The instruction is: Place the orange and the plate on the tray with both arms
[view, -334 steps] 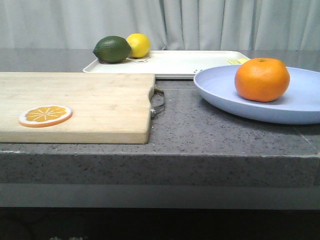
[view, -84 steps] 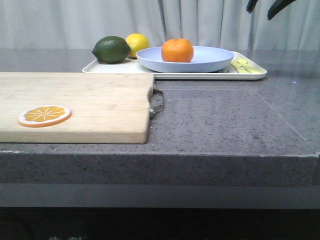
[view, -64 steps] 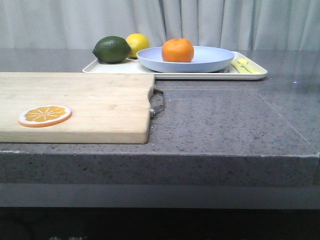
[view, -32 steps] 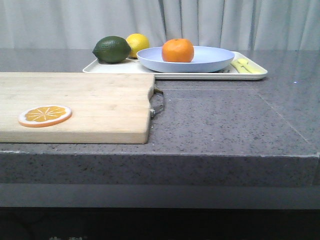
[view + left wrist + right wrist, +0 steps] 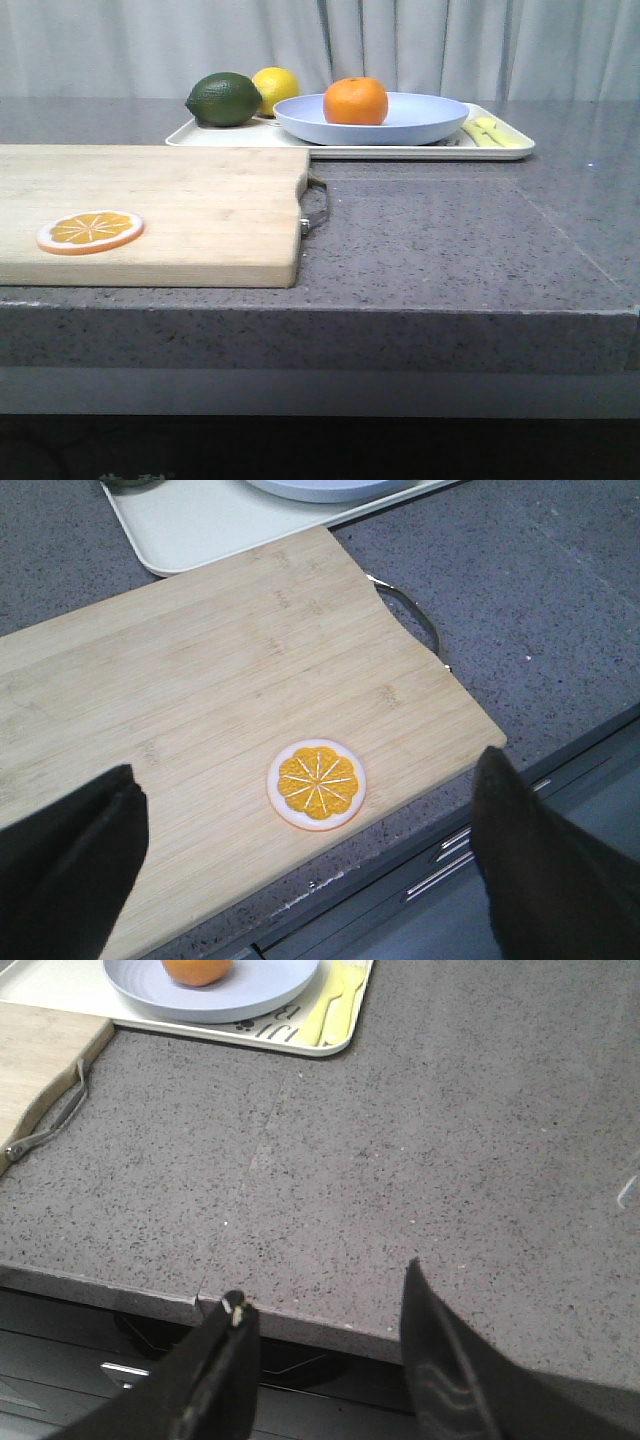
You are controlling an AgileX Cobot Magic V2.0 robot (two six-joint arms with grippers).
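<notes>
The orange (image 5: 355, 100) sits in the pale lavender-blue plate (image 5: 420, 125), and the plate rests on the cream-white tray (image 5: 500, 148) at the back of the table. The right wrist view shows the orange (image 5: 197, 969), the plate (image 5: 265, 990) and the tray (image 5: 335, 1045) far from my right gripper (image 5: 325, 1285), which is open and empty above the table's front edge. My left gripper (image 5: 305, 780) is open and empty, high above the wooden cutting board (image 5: 200, 700). Neither gripper shows in the front view.
An orange slice (image 5: 90, 231) lies on the cutting board (image 5: 180, 200) at the front left; it also shows in the left wrist view (image 5: 316, 783). A dark green lime (image 5: 224, 98) and a yellow lemon (image 5: 277, 88) sit on the tray's left end. Yellow pieces (image 5: 487, 130) lie at its right end.
Plate and orange went from the right front onto the tray. The right gripper, seen at the top right 1.3 s ago, has left the front view. Nothing moved in the last second.
</notes>
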